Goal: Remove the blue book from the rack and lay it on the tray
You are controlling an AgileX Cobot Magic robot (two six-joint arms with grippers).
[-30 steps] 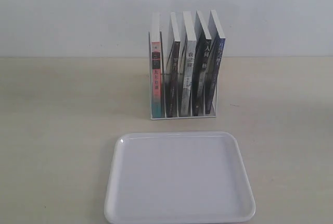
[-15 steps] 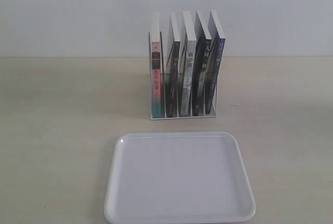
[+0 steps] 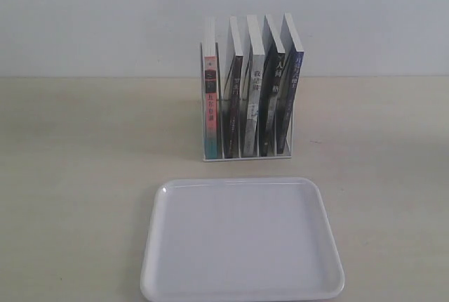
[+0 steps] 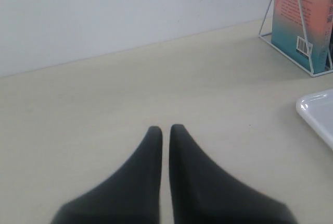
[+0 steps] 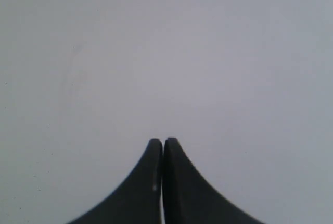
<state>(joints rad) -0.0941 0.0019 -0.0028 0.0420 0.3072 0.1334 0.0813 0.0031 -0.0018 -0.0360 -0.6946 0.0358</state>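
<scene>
In the rack's (image 3: pixel 247 156) end slot, farthest from the pink-and-teal book (image 3: pixel 210 105), stands the blue book (image 3: pixel 295 84), upright with a slight lean and tight against a black-spined neighbour (image 3: pixel 275 98). The tray (image 3: pixel 242 181) lies flat just in front of the rack with nothing on it. No arm shows near the rack. The left gripper (image 4: pixel 165 128) has its tips pressed nearly together, holding nothing, low over the table (image 4: pixel 104 94) off to the rack's pink-book side. The right gripper (image 5: pixel 163 140) is clamped together, also holding nothing, and faces a blank surface. The right arm is already moving, but no book is touched yet. Risks, as I judge them: the slots are narrow, so the pinch may catch the neighbour too; the wire rack looks light and may drag or tip during the pull; a thin paperback can flex and slip; a glossy tray may let it slide.
</scene>
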